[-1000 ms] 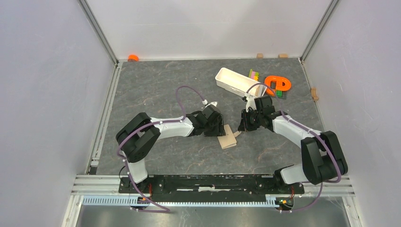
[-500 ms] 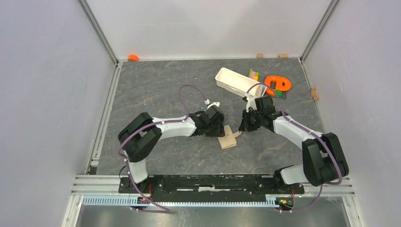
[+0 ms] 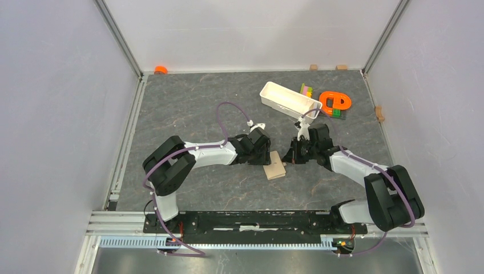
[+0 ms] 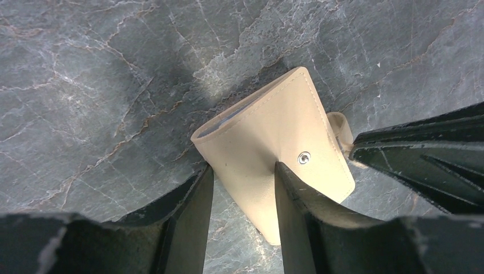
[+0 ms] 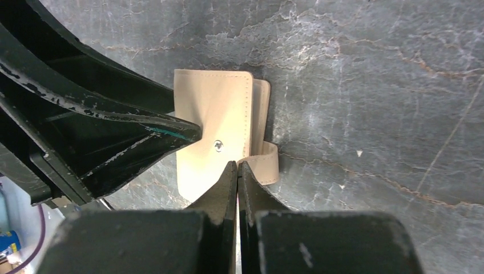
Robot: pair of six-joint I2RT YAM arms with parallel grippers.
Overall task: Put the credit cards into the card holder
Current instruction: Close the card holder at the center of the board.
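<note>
Nudging the wallet (image 4: 268, 137) with right gripper (image 5: 237, 166) pressed together (left gripper (image 4: 243, 167) spread, straddling its edge) may skid it free.

Left arm (image 3: 205, 154) and right arm (image 3: 351, 162): white shell links between bulky black joint housings, mounted on a shared black base rail (image 3: 245, 222). A thin purple cable (image 3: 227, 111) with small white clips runs along each arm. Left gripper (image 4: 242, 171) and right gripper (image 5: 237, 165): matte black wedge-shaped fingers, edges scuffed with pale chips; a teal fleck on one left fingertip.
</note>
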